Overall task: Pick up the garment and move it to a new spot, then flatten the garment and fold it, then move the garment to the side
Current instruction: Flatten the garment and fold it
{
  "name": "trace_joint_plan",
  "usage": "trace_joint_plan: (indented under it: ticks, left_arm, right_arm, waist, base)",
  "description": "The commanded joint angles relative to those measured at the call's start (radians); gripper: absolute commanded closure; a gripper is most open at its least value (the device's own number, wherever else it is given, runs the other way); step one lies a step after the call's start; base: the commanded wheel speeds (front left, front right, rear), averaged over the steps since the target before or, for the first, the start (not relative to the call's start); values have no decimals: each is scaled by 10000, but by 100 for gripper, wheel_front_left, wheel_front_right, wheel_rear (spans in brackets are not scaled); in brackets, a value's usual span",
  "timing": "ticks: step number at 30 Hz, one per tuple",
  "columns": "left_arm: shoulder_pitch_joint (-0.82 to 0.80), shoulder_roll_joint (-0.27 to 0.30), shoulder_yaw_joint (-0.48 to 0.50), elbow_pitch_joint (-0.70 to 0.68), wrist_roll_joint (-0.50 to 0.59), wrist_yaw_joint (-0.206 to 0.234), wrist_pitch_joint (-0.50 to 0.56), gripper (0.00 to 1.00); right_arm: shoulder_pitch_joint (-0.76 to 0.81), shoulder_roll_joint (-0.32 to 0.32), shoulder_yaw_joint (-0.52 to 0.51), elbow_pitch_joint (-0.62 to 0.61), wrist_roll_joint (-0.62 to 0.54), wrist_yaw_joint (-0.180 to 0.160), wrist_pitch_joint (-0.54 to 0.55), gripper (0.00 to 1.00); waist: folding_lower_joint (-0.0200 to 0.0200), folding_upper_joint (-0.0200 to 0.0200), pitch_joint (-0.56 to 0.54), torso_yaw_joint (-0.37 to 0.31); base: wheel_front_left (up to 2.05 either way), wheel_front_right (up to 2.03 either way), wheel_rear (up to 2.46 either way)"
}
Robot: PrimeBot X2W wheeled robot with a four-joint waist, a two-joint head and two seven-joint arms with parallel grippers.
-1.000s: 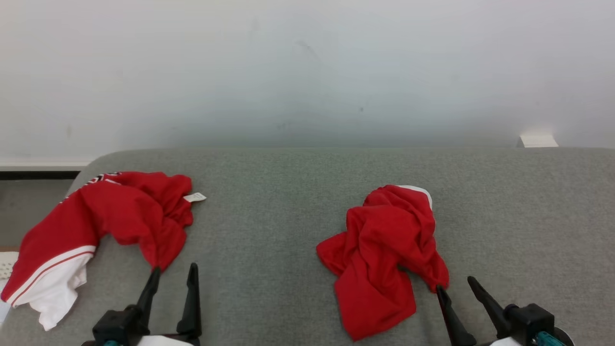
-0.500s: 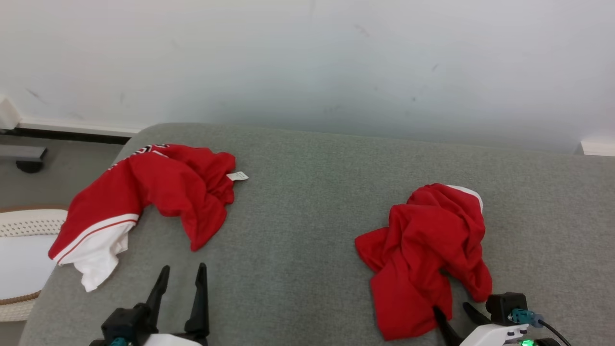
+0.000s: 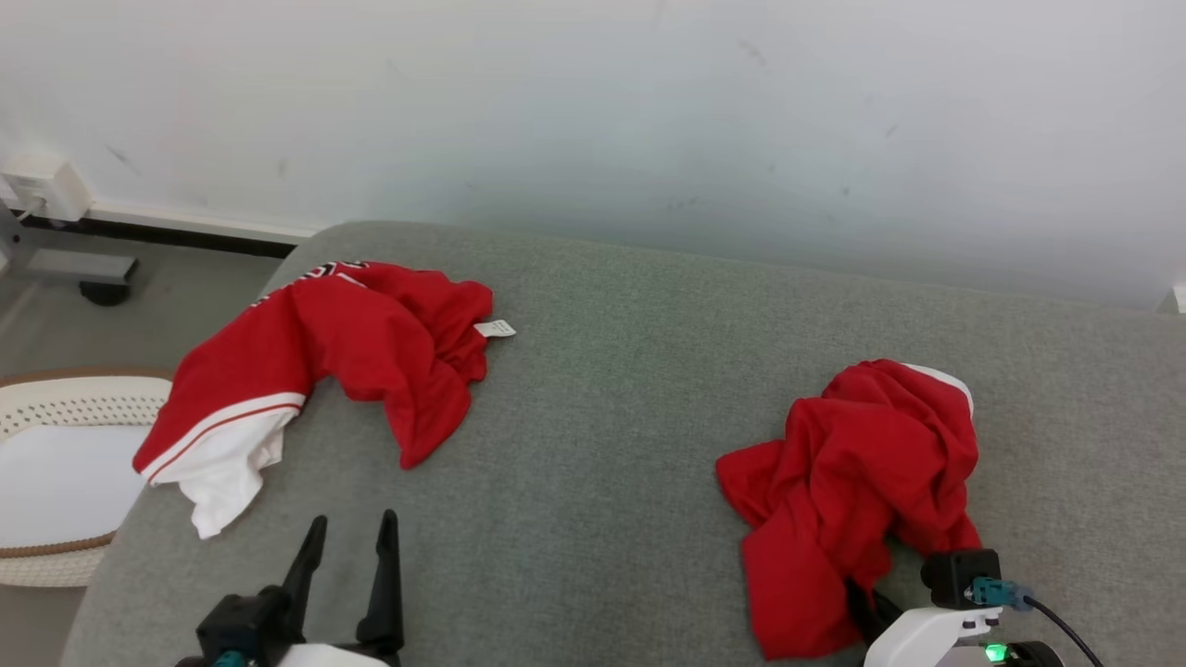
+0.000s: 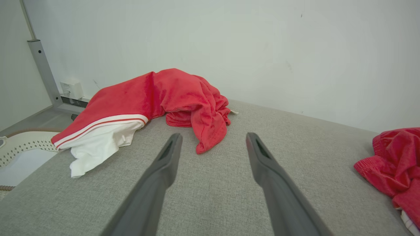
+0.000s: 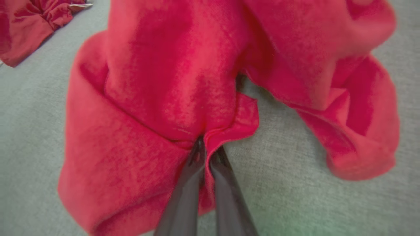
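The garment [image 3: 852,463], a crumpled red heap with a bit of white at its far edge, lies on the right part of the grey fabric worktop [image 3: 602,417]. The right gripper [image 5: 205,150] is at the heap's near edge. Its jaws are pressed together on a raised fold of the red cloth, which bunches around the tips. In the head view its fingers go under the near hem of the heap.

The left gripper [image 3: 352,523] hovers over bare worktop at the lower left, jaws spread wide and holding nothing. Beyond it lies a second garment [image 3: 352,343] — red with a white striped end that lies near the left edge, and a small white tag [image 3: 495,329] at its far side. A white basket [image 3: 56,408] stands on the floor to the left.
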Motion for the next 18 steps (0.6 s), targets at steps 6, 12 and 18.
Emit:
trace_joint_plan:
  ticks: [6,12,18]
  left_arm:
    - [114,32,0,30,125,-46,-5,0]
    - [172,31,6,42,194,-82,-5,0]
    - [190,31,-47,39,208,-95,-4,0]
  right_arm:
    - [193,-146,580,-738,562,54,-265,100]
    - [506,-1071,943,-2498,1901,45,182,100]
    - [862,-2085,370,-4424,2893,43,966,100]
  waist:
    - [0,0,-270,-640]
    - [0,0,-415,-1352]
    - [0,0,-419,-1885]
  base:
    - [0,0,0]
    - [0,0,0]
    - [0,0,0]
